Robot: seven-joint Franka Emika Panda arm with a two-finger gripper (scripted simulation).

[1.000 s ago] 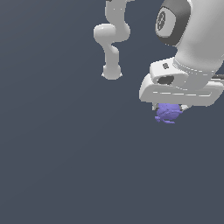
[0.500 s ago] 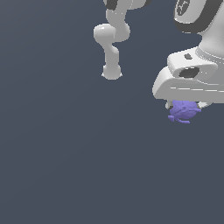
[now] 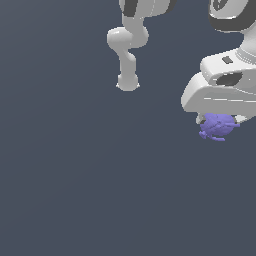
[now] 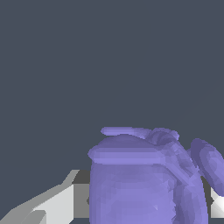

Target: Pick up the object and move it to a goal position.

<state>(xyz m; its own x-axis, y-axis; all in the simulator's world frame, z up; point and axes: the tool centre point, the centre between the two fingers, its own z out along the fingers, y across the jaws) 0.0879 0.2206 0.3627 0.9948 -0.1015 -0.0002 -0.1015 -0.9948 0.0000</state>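
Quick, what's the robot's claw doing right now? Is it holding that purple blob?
Tool: closed on the purple blob, which sits between its fingers in the wrist view.

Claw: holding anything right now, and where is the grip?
Yes. The claw is shut on the purple blob, gripping its upper part; its lower part hangs out below. Exact contact points are hidden.

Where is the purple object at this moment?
In the exterior view, the purple object is on the right side, directly under the white gripper, which is closed on it; the robot base stands apart, toward the upper middle.
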